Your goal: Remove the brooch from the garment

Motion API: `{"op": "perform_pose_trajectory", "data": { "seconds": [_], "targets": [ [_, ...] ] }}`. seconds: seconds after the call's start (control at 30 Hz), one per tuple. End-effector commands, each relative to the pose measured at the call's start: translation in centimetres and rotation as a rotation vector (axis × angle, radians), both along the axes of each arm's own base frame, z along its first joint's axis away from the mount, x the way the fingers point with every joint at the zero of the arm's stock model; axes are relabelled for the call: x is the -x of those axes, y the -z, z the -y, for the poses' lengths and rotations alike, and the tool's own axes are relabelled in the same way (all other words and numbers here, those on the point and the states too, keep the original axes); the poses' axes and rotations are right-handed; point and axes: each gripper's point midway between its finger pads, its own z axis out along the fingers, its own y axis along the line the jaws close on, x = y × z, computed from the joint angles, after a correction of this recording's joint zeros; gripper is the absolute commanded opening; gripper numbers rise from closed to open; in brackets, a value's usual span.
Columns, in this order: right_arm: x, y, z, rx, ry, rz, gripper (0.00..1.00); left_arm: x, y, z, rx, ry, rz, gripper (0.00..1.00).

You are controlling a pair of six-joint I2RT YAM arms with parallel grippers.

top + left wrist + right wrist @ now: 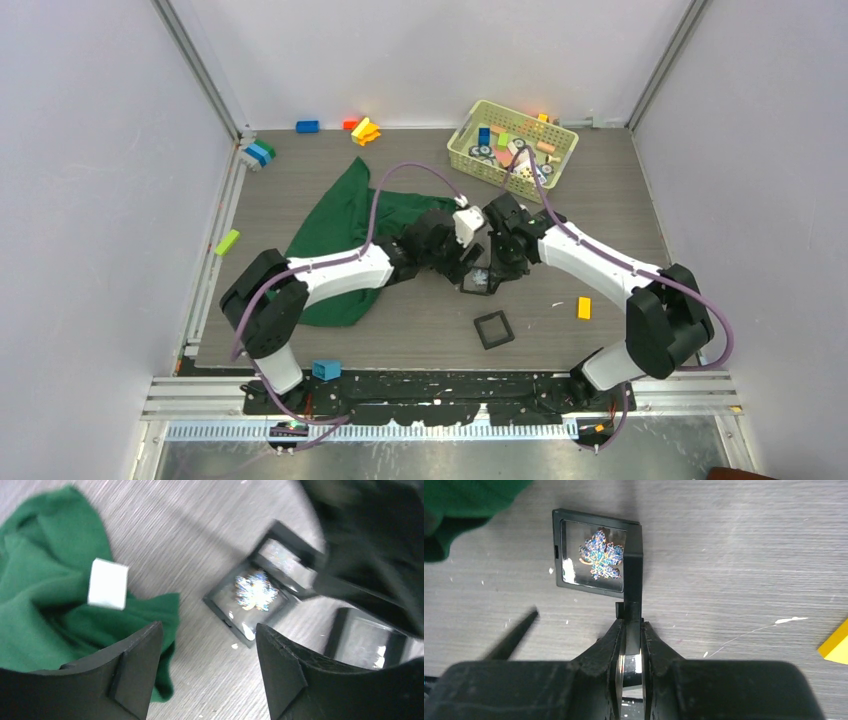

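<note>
The right hand (pixel 632 630) pinches the upright lid (pixel 633 565) of the case (pixel 557 555) holding the brooch (pixel 600 554); the left hand (pixel 207 640) hovers released.

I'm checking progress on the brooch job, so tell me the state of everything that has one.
garment: crumpled, not held.
black display case: open, lid raised.
brooch: inside the case, off the garment.
left gripper: open, empty.
right gripper: shut on the case lid.
spare black tray: lying flat, apart.
</note>
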Motion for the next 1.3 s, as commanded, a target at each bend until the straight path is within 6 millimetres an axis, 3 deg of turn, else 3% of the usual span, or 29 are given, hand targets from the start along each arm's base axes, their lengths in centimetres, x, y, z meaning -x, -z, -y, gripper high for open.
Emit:
{"op": "perform_pose_trajectory", "data": {
  "seconds": [0.0, 0.3, 0.43, 0.57, 0.67, 0.73, 0.93, 1.1, 1.27],
  "targets": [
    [0.4, -0.2, -1.1, 0.023, -0.059, 0.01, 0.09, -0.5, 1.8, -1.8, 0.062, -0.181, -0.249, 0.68],
    [0.2, -0.1, -1.1, 0.03, -0.066, 0.013, 0.08, -0.8, 2.9, -2.0, 0.131, -0.208, -0.387, 0.56],
    [0.2, -0.1, -1.2, 0.029, -0.067, 0.01, 0.09, -0.6, 3.9, -2.1, 0.097, -0.223, -0.46, 0.37],
    [0.2, -0.2, -1.3, 0.023, -0.07, 0.011, 0.15, -0.6, 5.2, -2.9, 0.047, -0.264, -0.522, 0.21],
    [0.2, -0.4, -1.4, 0.015, -0.072, 0.018, 0.29, -0.4, 6.0, -2.9, 0.04, -0.266, -0.585, 0.14],
    [0.2, -0.6, -1.6, -0.001, -0.073, 0.028, 0.37, -0.2, 6.4, -2.9, 0.035, -0.266, -0.613, 0.11],
    [0.2, -0.7, -1.7, -0.021, -0.073, 0.039, 0.43, 0.5, 7.6, -2.5, 0.004, -0.246, -0.689, 0.03],
    [0.4, -1.2, -2.2, -0.068, -0.071, 0.063, 0.58, 0.8, 8.1, -2.3, 0.001, -0.238, -0.715, 0.01],
    [0.0, -1.9, -1.7, -0.082, -0.048, 0.09, 0.58, 1.0, 8.3, -2.0, 0.001, -0.226, -0.733, 0.0]
  ]
}}
